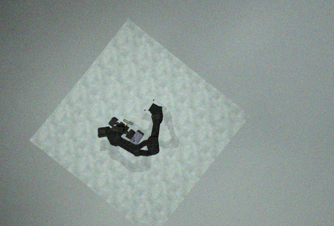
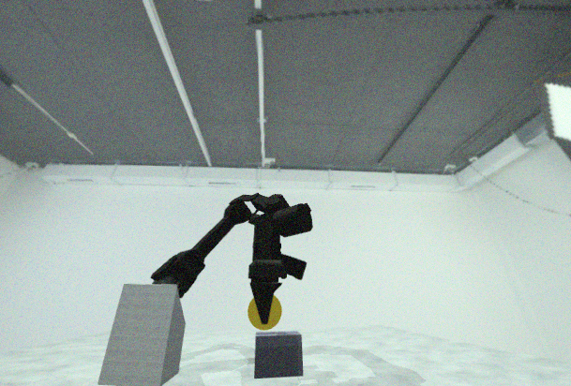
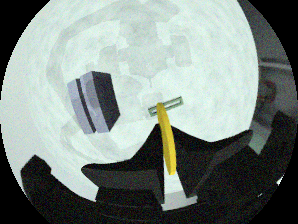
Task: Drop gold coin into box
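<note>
The gold coin (image 1: 126, 124) (image 2: 277, 313) (image 3: 168, 142) is upright between the fingers of my gripper (image 2: 264, 322) (image 3: 160, 126), which is shut on it. In the exterior view the coin shows nearly face-on behind one dark finger, above and slightly left of the box. The dark-green holder (image 1: 128, 120) (image 3: 182, 101) is empty and lies below the coin; the coin's lower edge overlaps it in the wrist view. The closed grey box (image 1: 136, 137) (image 2: 278, 356) (image 3: 107, 100) stands left of the coin in the wrist view, with its dark slot running along the lid.
The arm (image 1: 124, 145) (image 2: 213, 238) bends over from its base, which sits on a grey block (image 2: 138, 334) at the left in the exterior view. In the top view the arm's links pass close beside the box. Arm shadows fall on the pale mottled surface (image 1: 129, 68).
</note>
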Tool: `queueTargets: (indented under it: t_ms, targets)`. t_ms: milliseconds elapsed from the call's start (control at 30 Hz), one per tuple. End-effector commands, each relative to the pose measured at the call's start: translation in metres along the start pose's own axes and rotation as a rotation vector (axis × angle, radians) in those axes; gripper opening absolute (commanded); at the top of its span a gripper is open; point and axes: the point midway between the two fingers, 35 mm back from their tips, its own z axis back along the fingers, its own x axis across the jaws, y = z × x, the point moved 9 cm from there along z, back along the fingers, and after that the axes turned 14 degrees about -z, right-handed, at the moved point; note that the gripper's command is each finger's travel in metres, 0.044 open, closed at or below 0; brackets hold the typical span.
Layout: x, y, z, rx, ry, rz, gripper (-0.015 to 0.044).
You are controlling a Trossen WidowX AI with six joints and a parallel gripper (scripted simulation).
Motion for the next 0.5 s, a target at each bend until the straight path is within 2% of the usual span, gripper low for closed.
queueTargets:
  t_ms: [0, 467]
  targets:
    - [0.011, -0.002, 0.002, -0.005, -0.001, -0.006, 0.0]
    - [0.045, -0.008, 0.002, -0.006, -0.001, -0.006, 0.0]
